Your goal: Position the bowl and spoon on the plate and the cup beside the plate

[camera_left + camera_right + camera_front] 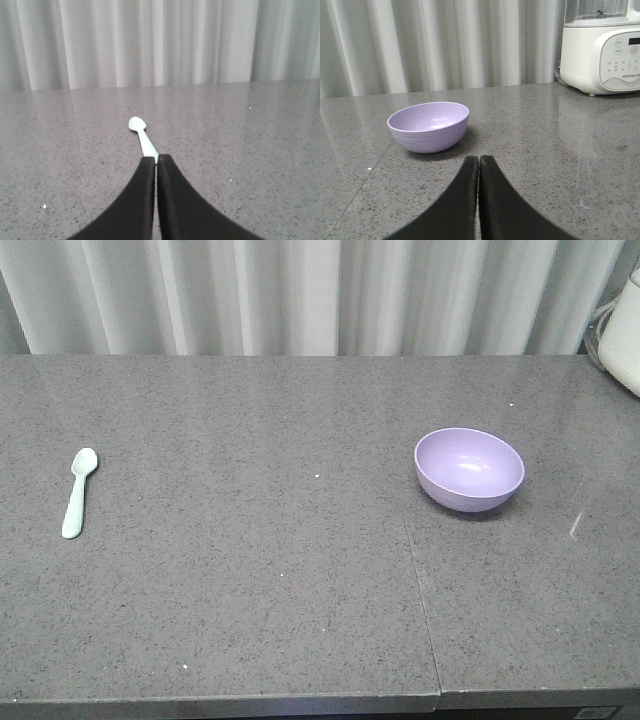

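Spoon (143, 137) is lying before the left gripper (157, 159); both it and the right gripper (479, 159) are sitting closed; open before descending.

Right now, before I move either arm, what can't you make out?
The plate and cup: in no view.
The spoon: handle end hidden behind the shut left tool, left wrist view.
The white appliance: cut off by the right wrist view's top and right edges.
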Available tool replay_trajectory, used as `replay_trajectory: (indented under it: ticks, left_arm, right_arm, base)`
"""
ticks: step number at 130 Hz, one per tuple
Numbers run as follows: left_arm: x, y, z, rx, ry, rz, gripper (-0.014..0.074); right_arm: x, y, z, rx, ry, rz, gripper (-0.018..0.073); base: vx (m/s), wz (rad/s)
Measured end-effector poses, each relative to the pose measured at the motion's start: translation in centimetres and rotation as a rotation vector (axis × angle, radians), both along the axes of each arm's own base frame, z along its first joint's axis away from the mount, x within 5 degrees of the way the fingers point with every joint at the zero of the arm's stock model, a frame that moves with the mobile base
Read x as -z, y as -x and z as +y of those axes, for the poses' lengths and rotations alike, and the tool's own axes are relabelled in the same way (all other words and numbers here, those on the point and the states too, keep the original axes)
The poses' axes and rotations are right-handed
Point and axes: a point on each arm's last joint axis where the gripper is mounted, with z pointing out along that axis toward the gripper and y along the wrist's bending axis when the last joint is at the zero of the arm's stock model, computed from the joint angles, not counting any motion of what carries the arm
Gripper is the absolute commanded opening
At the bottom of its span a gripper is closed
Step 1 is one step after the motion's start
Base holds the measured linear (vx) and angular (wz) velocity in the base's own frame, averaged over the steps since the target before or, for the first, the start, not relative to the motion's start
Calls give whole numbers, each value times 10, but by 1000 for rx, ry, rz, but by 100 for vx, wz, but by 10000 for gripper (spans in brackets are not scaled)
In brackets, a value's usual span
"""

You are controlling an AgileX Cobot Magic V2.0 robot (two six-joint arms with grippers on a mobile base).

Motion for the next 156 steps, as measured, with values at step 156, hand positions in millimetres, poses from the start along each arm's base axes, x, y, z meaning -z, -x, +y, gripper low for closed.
replay_trajectory:
  ticks: [156]
  left_arm:
    - [-114,-211,-7,-35,58,587,-6]
  right_arm:
    - [-126,-183,-2,-31,88,651,-4]
  base:
    - [0,0]
